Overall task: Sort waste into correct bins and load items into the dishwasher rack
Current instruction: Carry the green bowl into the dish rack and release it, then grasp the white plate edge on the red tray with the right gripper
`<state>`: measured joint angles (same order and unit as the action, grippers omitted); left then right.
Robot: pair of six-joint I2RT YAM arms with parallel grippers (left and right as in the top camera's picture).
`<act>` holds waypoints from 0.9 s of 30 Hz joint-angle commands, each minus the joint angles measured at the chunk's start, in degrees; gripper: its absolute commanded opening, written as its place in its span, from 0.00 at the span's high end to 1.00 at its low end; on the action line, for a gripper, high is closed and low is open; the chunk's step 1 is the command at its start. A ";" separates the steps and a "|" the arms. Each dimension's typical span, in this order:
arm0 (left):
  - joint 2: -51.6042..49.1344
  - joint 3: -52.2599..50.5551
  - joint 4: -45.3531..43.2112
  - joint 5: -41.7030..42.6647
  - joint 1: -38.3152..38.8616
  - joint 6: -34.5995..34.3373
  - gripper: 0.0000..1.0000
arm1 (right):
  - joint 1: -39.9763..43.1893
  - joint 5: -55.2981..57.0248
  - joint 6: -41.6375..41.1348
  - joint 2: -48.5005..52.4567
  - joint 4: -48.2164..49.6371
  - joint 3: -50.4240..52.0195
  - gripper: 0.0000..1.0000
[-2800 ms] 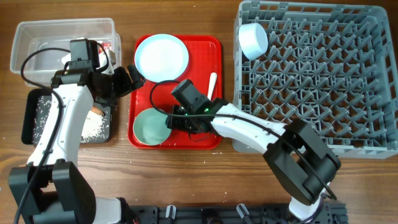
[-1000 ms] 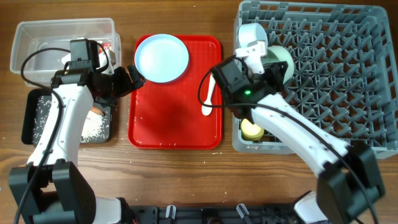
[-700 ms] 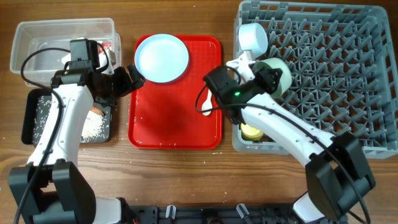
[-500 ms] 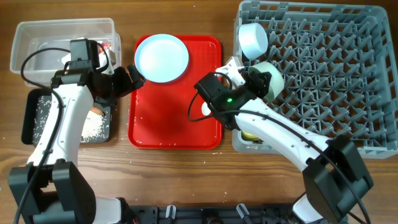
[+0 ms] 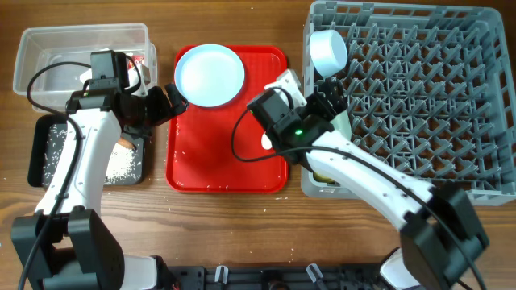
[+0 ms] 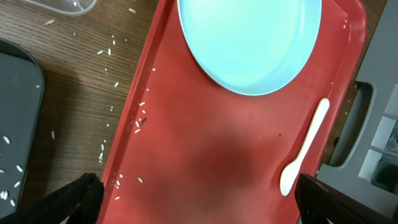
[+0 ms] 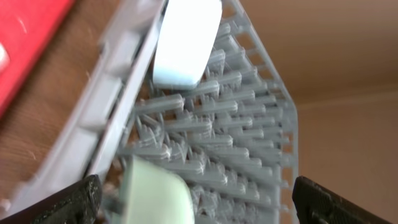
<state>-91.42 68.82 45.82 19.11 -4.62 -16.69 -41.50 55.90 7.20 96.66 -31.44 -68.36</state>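
The mint-green bowl (image 5: pixel 344 122) (image 7: pixel 155 193) stands on edge among the pegs at the left side of the dishwasher rack (image 5: pixel 419 97) (image 7: pixel 242 124). My right gripper (image 5: pixel 329 103) (image 7: pixel 199 208) is open just left of it, fingers wide apart and off the bowl. A pale blue bowl (image 5: pixel 328 50) (image 7: pixel 186 40) leans in the rack's far left corner. The yellow cup (image 5: pixel 322 171) shows partly under my right arm. The pale blue plate (image 5: pixel 210 74) (image 6: pixel 249 43) and white spoon (image 5: pixel 266 142) (image 6: pixel 305 146) lie on the red tray (image 5: pixel 218 165) (image 6: pixel 205 143). My left gripper (image 5: pixel 173 101) (image 6: pixel 199 205) hovers open over the tray's left edge.
A clear tub (image 5: pixel 48 48) with a red-and-white wrapper (image 5: pixel 145 58) sits at the far left. In front of it a black tray (image 5: pixel 39 153) (image 6: pixel 18 124) holds rice. Loose rice grains (image 6: pixel 106 56) lie on the wood and the tray's edge.
My right gripper opened and let go of the mint-green bowl, which now stands in the rack. The right arm drew back to the left. My left arm stayed still.
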 commanded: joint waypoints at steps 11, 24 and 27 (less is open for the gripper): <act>0.46 0.74 -0.17 -0.15 -0.15 -0.07 0.00 | -0.04 -45.22 -30.27 -9.44 24.37 -1.49 0.00; 0.46 0.74 -0.17 -0.15 -0.15 -0.09 0.00 | 7.58 -58.29 -44.17 14.29 13.73 -20.22 0.01; 0.46 0.74 -0.17 -0.15 -0.15 -0.09 0.00 | 10.29 -63.80 -43.39 23.85 7.85 -33.35 0.01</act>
<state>-91.42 68.82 45.78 19.11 -4.62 -16.69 -33.26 0.38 -36.56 113.71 -22.06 -92.23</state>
